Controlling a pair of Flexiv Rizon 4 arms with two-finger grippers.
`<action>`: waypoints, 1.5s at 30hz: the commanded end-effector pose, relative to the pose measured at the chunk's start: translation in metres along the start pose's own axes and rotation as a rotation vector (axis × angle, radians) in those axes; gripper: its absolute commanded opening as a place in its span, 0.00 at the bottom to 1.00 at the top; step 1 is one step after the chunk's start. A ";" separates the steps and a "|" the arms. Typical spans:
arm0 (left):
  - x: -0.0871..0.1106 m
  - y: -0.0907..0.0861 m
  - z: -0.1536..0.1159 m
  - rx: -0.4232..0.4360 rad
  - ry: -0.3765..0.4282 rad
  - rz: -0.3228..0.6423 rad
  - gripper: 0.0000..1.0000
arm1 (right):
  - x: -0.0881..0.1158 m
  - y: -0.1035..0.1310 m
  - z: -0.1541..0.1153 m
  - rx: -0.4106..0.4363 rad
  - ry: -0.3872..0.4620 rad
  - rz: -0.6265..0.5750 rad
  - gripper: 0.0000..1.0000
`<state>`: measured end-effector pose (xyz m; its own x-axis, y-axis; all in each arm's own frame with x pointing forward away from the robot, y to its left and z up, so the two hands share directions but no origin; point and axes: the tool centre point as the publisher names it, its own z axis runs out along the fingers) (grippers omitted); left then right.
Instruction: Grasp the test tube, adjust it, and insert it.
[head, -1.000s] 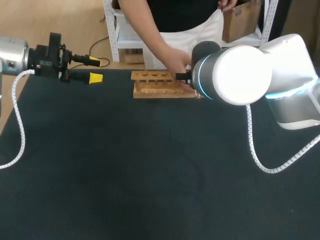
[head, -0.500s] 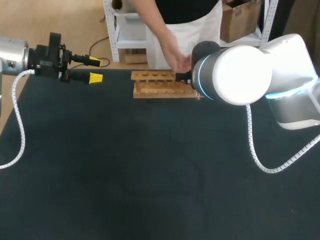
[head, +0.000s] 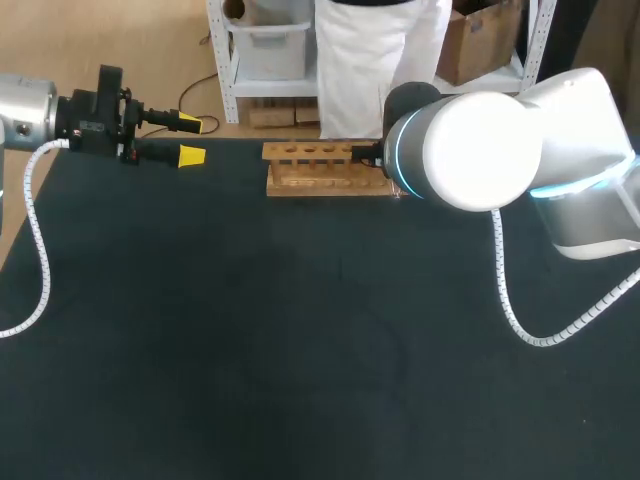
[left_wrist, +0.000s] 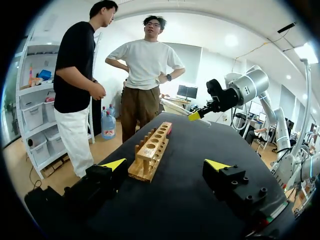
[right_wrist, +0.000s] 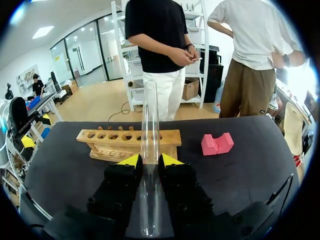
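Person's hand (right_wrist: 180, 55), earlier over the rack (head: 325, 168) just beside the right claw (right_wrist: 150, 160), now withdrawn clear of the table (head: 300, 350).

In the head view, the right gripper (right_wrist: 150, 161) and the clear glass test tube (right_wrist: 150, 115) are hidden behind the bulky white right arm (head: 480, 150), by which the right end of the light wooden tube rack (head: 310, 168) at the far edge of the table (head: 300, 350) is also covered. The pink notched foam block (right_wrist: 217, 143) is concealed there likewise. The silver left arm (head: 20, 110) is cut off by that view's edge.
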<state>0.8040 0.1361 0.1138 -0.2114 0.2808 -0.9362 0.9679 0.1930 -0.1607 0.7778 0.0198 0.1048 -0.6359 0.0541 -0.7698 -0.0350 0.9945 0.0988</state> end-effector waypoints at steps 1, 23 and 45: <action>0.001 0.000 0.000 0.000 -0.002 0.002 1.00 | 0.003 0.010 0.007 0.030 0.007 -0.007 0.00; 0.001 0.000 0.000 0.000 -0.002 0.002 1.00 | 0.020 0.035 0.047 0.046 0.091 0.024 0.00; 0.001 0.000 0.000 0.000 -0.002 0.002 1.00 | 0.025 0.035 0.068 0.054 0.140 0.031 0.00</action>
<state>0.8040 0.1361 0.1138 -0.2114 0.2808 -0.9362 0.9679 0.1931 -0.1607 0.8107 0.0619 0.0486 -0.7332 0.0770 -0.6757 0.0252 0.9960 0.0862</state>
